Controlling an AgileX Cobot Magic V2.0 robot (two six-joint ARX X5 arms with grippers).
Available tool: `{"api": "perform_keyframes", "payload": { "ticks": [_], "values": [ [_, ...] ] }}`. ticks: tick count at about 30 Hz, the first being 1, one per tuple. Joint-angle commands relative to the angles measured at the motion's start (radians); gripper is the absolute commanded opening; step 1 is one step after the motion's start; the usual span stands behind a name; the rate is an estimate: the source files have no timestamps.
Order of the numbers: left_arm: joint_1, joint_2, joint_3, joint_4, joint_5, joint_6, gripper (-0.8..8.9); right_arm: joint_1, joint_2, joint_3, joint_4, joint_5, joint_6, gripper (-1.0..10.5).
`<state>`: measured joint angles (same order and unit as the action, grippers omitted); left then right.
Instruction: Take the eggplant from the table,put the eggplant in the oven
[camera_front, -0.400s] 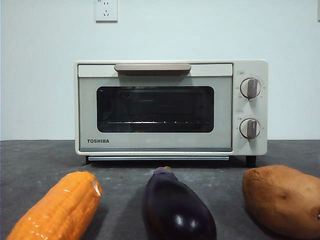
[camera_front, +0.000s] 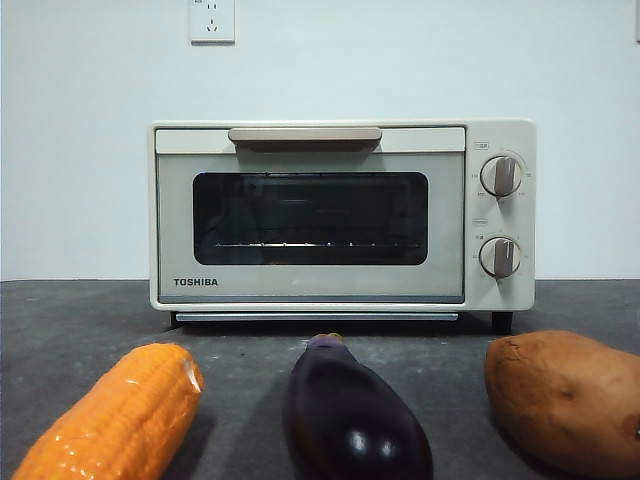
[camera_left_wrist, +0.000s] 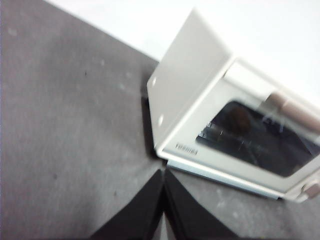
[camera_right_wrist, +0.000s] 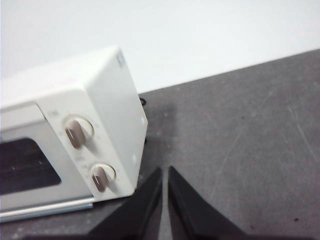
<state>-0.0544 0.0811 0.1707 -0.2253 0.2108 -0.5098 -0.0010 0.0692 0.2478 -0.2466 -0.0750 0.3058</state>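
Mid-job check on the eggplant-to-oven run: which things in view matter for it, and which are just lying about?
For the job:
- eggplant, lying on the table in front of the oven
- oven, door shut
- left gripper and right gripper, both shut, holding nothing

Lying about:
- corn cob, beside the eggplant
- sweet potato, on its other side
- wall socket

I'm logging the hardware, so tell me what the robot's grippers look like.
Only the jaws show, in the wrist views. The left gripper and right gripper each have two plain matte black jaws, wedge-shaped, tapering to points. No cables, markings or arm links are visible.
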Motion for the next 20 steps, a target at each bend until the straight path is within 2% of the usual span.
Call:
{"api": "perform_keyframes", "payload": {
  "ticks": [1, 9, 14, 20],
  "values": [
    [0.002, 0.056, 0.07, -0.015, -0.004, 0.011, 0.06, 0.0, 0.045, 0.085, -0.027, 0.004, 0.013, 0.0],
    [0.002, 0.263, 0.28, -0.093, 0.008, 0.098, 0.06, 0.0, 0.225, 0.344, -0.224, -0.019, -0.021, 0.0],
    [0.002, 0.403, 0.426, -0.208, 0.042, 0.177, 0.06, 0.0, 0.342, 0.471, -0.344, -0.102, -0.045, 0.0],
    [0.001, 0.53, 0.56, -0.3, 0.099, 0.245, 0.06, 0.0, 0.485, 0.616, -0.529, -0.224, -0.134, 0.1]
  ]
}}
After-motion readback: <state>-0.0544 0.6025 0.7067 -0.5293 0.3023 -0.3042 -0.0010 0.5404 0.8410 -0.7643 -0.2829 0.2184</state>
